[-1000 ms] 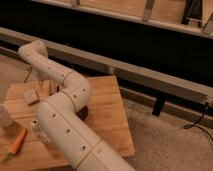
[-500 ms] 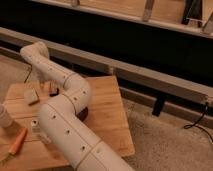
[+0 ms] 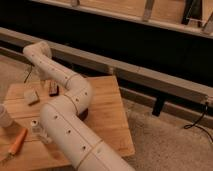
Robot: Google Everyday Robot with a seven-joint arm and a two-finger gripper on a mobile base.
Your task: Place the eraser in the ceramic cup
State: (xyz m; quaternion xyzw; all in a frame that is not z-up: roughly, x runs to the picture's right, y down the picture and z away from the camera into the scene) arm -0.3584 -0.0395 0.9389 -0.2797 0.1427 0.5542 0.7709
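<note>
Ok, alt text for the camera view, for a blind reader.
A white robot arm reaches across a wooden table, its gripper hanging over the far left part. A white cup stands at the left edge, near a small bottle.

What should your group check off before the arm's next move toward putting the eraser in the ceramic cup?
1. Tool open, nothing held: ok.
2. Tool hanging over the far left part of the table: ok.
3. Eraser identified: cannot tell; it may be the pale block or the dark block, either side of the tool.
4. Ceramic cup upright at the left edge: ok.
5. Cup's mouth free: cannot tell, cut off.
6. Clear bottle apart from cup: ok.
</note>
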